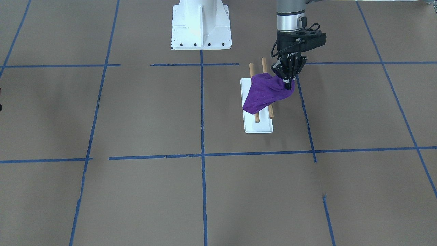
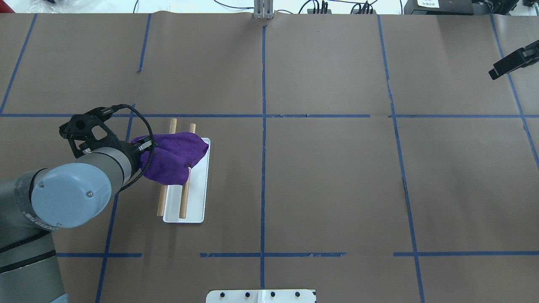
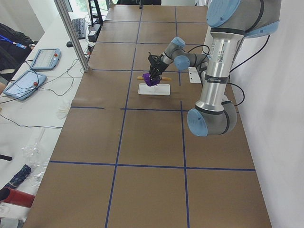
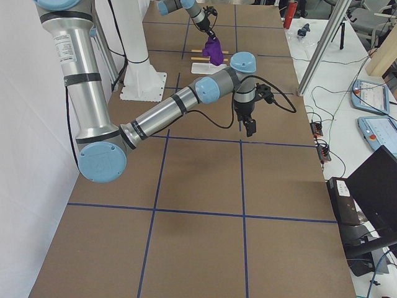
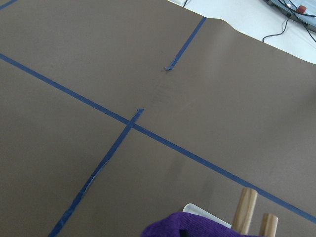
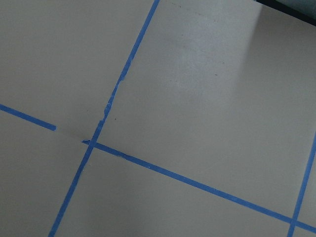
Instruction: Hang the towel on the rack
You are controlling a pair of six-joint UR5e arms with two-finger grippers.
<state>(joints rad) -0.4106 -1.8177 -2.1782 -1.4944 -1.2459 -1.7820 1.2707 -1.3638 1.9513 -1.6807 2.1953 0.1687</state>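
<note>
Left pincer (image 1: 288, 84) clamps purple towel (image 1: 264, 94) across rack (image 1: 258, 127).

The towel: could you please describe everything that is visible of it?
The towel is purple, soft-looking cloth, bunched rather than spread flat. It lies draped across the two wooden rods of the rack, above the white base. One corner is pinched in the left end effector, shut on it beside the rack; the opposite end hangs down past the rods on the other side.
</note>
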